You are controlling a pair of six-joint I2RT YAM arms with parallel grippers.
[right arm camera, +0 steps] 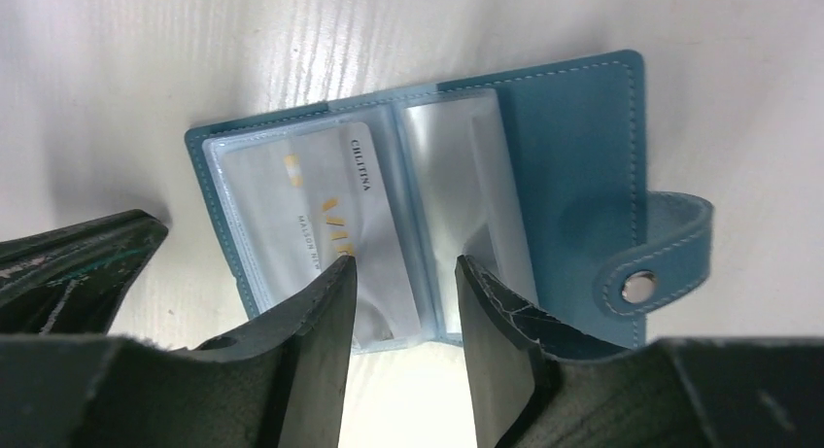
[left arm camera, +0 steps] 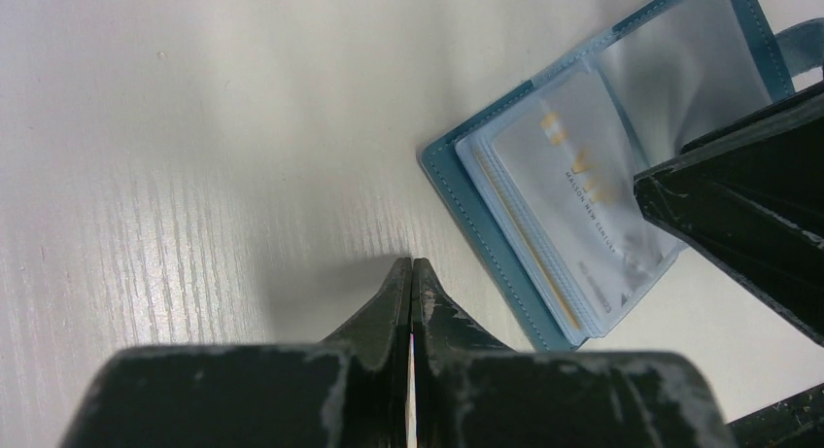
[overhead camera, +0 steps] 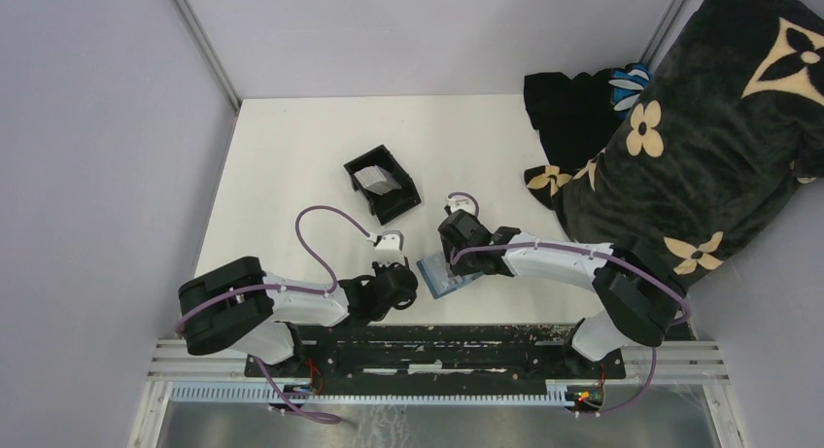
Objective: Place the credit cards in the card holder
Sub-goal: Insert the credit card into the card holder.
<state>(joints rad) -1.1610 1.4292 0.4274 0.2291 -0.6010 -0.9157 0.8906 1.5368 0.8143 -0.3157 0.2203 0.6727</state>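
The teal-blue card holder [overhead camera: 442, 276] lies open on the table near the front edge. In the right wrist view it [right arm camera: 573, 156] shows clear sleeves, and a pale credit card [right arm camera: 321, 215] with gold marks sits in the left sleeve. My right gripper [right arm camera: 403, 263] is open, one finger over each page. My left gripper [left arm camera: 410, 263] is shut, with its tips on the table just left of the holder [left arm camera: 486, 234]. The card [left arm camera: 573, 186] shows there too. Another pale card [overhead camera: 374, 181] lies in the black box.
The black open-topped box [overhead camera: 382, 184] stands behind the grippers at mid-table. A dark flowered blanket [overhead camera: 700, 127] covers the right back corner. The holder's snap strap [right arm camera: 661, 263] sticks out to the right. My right finger [left arm camera: 738, 205] shows in the left wrist view.
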